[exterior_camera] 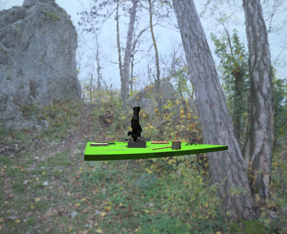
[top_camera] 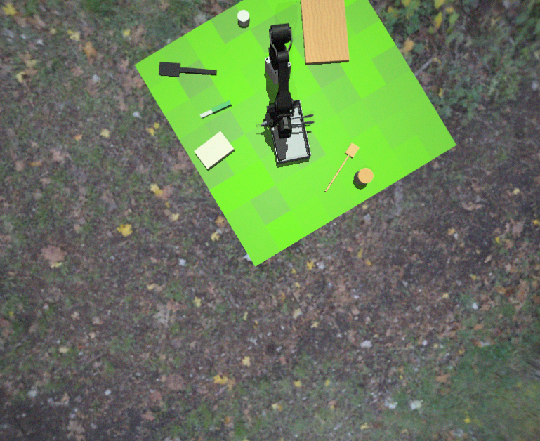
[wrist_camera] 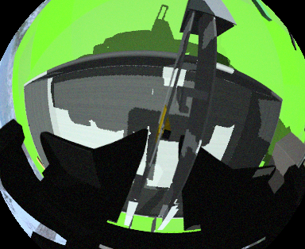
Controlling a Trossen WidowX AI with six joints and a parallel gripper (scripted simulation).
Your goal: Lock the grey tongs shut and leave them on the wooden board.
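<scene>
The roasting tin (top_camera: 293, 160) (exterior_camera: 137, 144) (wrist_camera: 38, 101) stands on the green table. The grey tongs (top_camera: 310, 123) (wrist_camera: 207, 51) lie crosswise over it, about level, with the hinge block beyond one rim and the tips past the other. A small orange-yellow part shows between their arms in the wrist view. My gripper (wrist_camera: 164, 136) (exterior_camera: 135, 139) is down over the tin, its fingers drawn in on both arms of the tongs, which stand close together with a narrow gap. The arm hides the grip in the top view. The wooden board (top_camera: 326, 35) (exterior_camera: 159, 142) is at the back right, with no tongs on it.
A black spatula (top_camera: 169, 69), a green and white stick (top_camera: 220, 107) and a cream block (top_camera: 214, 150) lie left of the tin. A wooden utensil (top_camera: 352, 150) and an orange-topped cylinder (top_camera: 365, 175) are on the right. A white-topped cylinder (top_camera: 243, 17) stands at the back.
</scene>
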